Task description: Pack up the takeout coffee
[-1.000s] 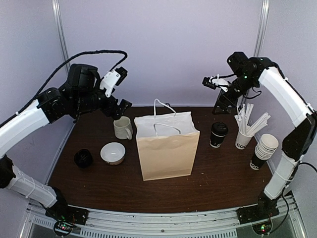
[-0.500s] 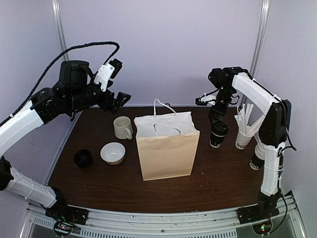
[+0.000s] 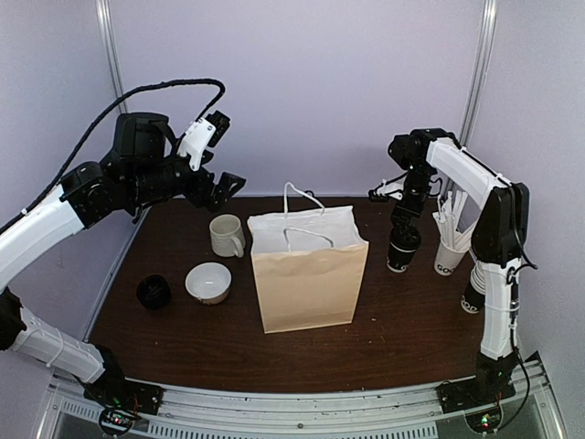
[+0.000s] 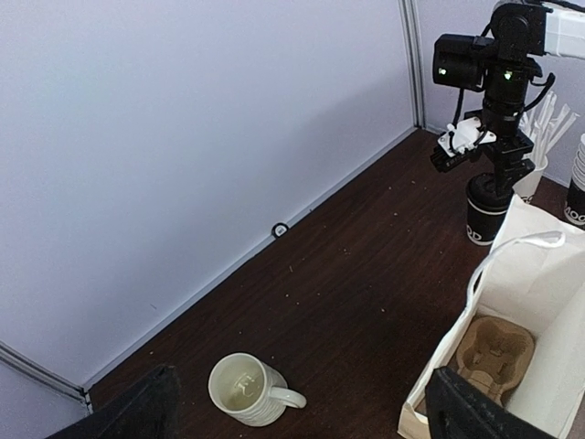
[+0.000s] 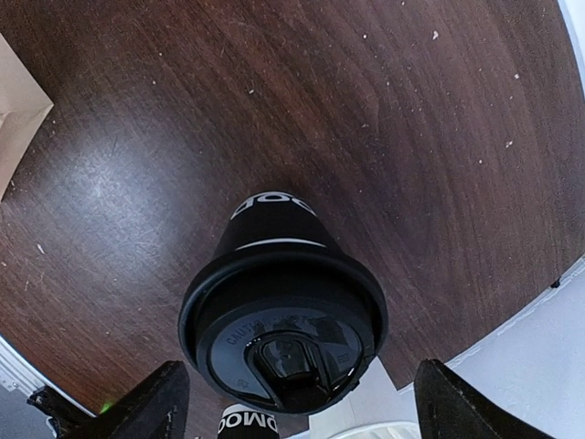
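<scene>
Lab robot test cell, staged as a café counter: plain lilac partition walls (image 3: 302, 91) on grey metal posts (image 3: 109, 64), dark brown wooden desk (image 3: 183, 338), aluminium mounting rail (image 3: 302, 407), tan paper carrier bag (image 3: 311, 274), white paper cup of pale stirrers (image 3: 447, 259).

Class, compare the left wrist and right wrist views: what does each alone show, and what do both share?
Left wrist only: the cream ceramic mug and the brown cardboard cup tray inside the pale paper bag. Right wrist only: the top of the black plastic dome lid. Both: the black paper cup under it and the dark wooden table.
</scene>
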Motion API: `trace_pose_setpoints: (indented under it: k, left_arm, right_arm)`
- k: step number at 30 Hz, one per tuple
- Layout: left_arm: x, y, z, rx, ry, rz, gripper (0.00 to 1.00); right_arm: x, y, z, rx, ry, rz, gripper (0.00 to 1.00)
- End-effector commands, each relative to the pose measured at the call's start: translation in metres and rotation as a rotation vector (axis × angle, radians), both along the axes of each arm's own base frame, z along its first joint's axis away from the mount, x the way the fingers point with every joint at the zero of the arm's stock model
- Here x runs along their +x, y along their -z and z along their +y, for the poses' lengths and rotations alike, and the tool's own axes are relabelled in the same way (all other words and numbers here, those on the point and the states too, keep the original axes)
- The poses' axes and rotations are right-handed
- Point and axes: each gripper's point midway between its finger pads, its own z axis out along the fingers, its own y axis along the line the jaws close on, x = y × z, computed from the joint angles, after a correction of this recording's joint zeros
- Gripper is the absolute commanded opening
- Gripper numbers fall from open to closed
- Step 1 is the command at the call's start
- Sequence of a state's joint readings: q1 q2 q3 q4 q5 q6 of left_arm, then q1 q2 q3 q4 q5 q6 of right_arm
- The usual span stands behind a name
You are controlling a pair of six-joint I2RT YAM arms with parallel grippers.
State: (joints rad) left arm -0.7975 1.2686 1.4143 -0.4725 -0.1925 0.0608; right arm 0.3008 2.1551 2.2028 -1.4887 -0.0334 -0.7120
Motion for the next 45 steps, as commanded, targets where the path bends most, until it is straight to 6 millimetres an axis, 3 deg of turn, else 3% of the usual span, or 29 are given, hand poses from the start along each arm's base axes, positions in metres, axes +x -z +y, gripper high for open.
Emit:
trace_pose_setpoints:
  k: [1,23,30,45]
  left_arm:
    - [0.002,-0.006,-0.005,-0.028,0.018,-0.009,0.98]
    - [0.001,-0.003,-0.007,-0.017,0.030,0.001,0.98]
    - [0.002,-0.001,-0.008,-0.015,0.033,0.007,0.98]
    - [0.003,0.002,-0.011,-0.014,0.036,0.012,0.98]
  right_arm:
    - [-0.006,0.005,-0.006,0.003,0.002,0.057,0.89]
    - [-0.015,0.022,-0.003,0.042,0.014,0.159,0.91]
    - [-0.019,0.027,-0.002,0.048,0.020,0.178,0.84]
    - [-0.019,0.038,-0.003,0.043,0.028,0.177,0.84]
